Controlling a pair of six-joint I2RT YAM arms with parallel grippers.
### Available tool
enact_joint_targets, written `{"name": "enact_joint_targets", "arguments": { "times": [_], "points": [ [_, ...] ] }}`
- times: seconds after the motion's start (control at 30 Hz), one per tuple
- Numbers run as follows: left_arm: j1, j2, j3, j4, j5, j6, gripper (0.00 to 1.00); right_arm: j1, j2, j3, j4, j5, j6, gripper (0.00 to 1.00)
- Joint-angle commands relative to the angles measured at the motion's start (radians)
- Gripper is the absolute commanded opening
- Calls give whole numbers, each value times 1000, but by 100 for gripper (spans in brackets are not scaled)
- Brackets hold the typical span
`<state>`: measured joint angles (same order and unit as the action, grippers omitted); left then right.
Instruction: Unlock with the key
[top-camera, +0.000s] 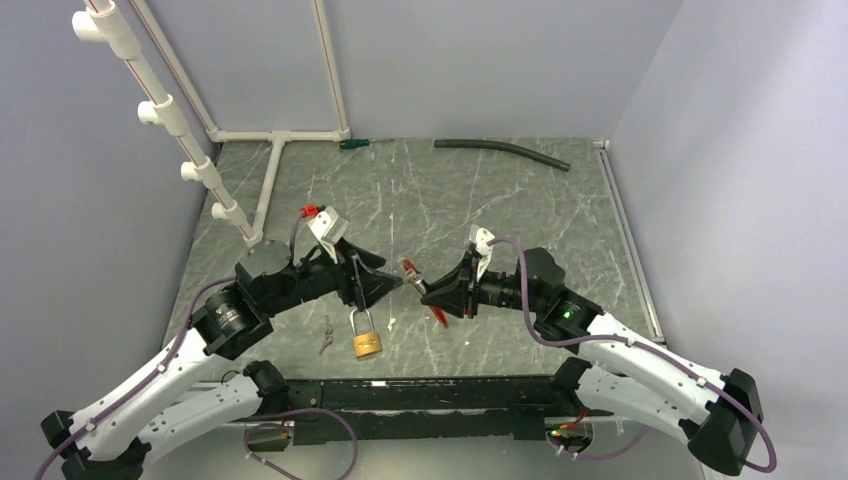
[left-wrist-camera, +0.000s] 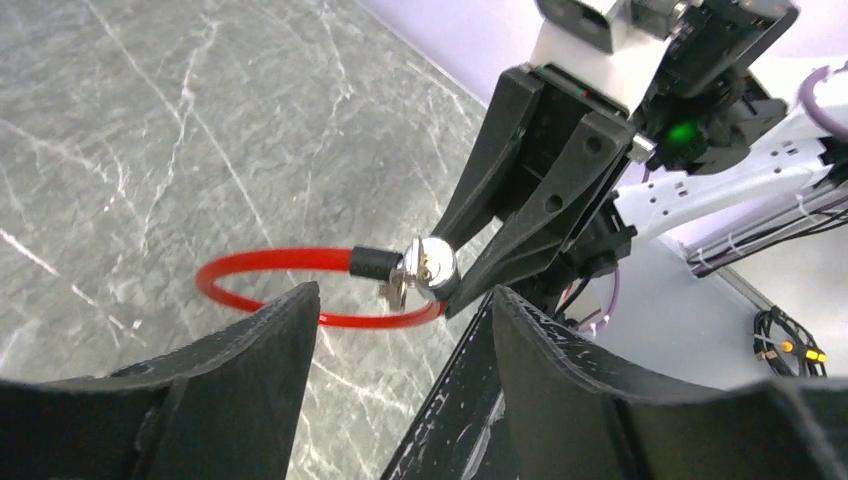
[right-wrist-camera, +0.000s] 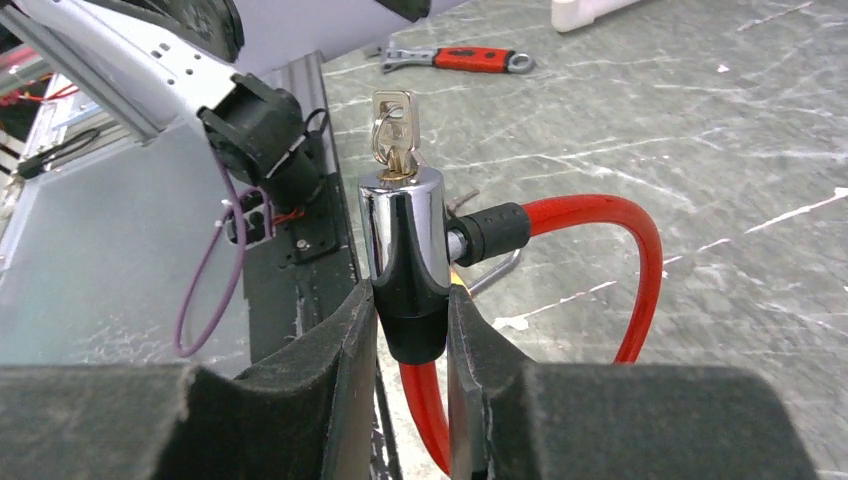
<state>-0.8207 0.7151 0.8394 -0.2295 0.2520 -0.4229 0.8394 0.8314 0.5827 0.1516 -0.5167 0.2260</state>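
The blade of the key (right-wrist-camera: 394, 128) is buried in the lock (right-wrist-camera: 400, 240), whose black base sits hidden between the fingers (right-wrist-camera: 335, 370) of the right gripper (right-wrist-camera: 410, 300). The red cable (right-wrist-camera: 600, 215) drops out of sight behind them. From above, the grey thing (top-camera: 327, 336) beside the padlock (top-camera: 366, 341) is a pair of small keys.

Soft, even light is filling all three views, seemingly falling from overhead, and the arms are casting only faint, short shadows on the grey desk (top-camera: 560, 210). Glare is streaking down the chrome lock barrel (right-wrist-camera: 400, 230) just above the right fingers (right-wrist-camera: 320, 400), which are reading as dark, slightly soft masses along the bottom edge. The left fingers (left-wrist-camera: 250, 380) are blurring likewise, too close for focus. Beyond their tips the barrel's end is catching a bright highlight, and a green indicator light (left-wrist-camera: 683, 131) is blooming.
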Motion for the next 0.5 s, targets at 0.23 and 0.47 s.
{"name": "enact_joint_targets", "arguments": {
  "times": [0.23, 0.47],
  "points": [
    [-3, -83, -184, 75, -118, 111, 68, -24, -22, 212, -121, -28, 33, 0],
    [-9, -71, -395, 462, -148, 206, 78, -70, -19, 269, -163, -121, 192, 0]
  ]
}}
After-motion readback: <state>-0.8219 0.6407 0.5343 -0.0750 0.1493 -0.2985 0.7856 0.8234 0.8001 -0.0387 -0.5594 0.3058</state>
